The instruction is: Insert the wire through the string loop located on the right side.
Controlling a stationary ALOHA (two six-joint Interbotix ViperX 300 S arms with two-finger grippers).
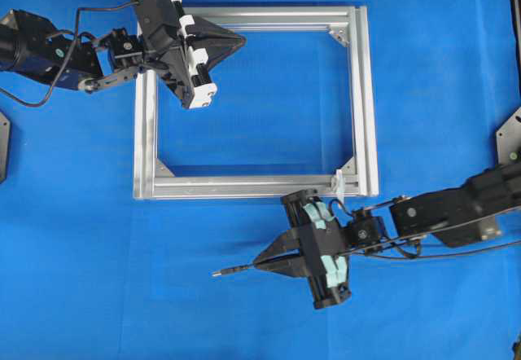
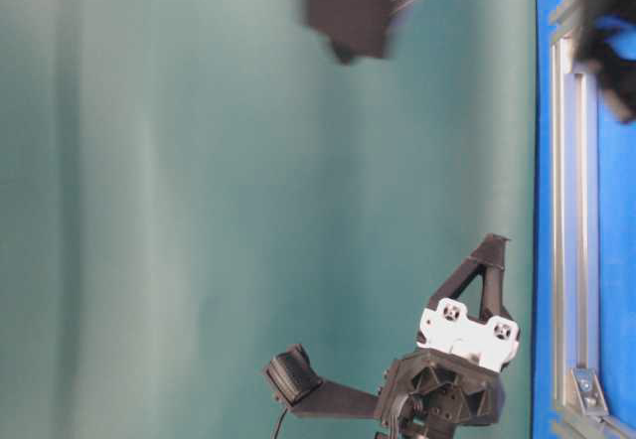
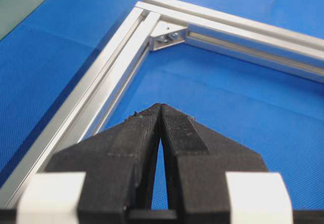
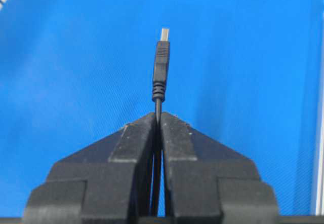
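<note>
Blue cloth covers the worktop [image 1: 73, 238], where a square silver aluminium frame [image 1: 145, 132] lies flat. Below its lower rail, the right hand [image 1: 262, 262] is clenched on the long thin black wire [image 4: 157, 110], whose dark plug with a silvery tip [image 4: 161, 64] juts straight ahead, its long axis pointing away from the tiny white string loop [image 1: 339, 182] at the frame's lower-right corner. That loop sits just behind and above this hand, so the right arm is nearer. The left hand [image 3: 160, 107], shut on nothing, hovers by the upper-left corner. The loop's opening is too small to make out.
</note>
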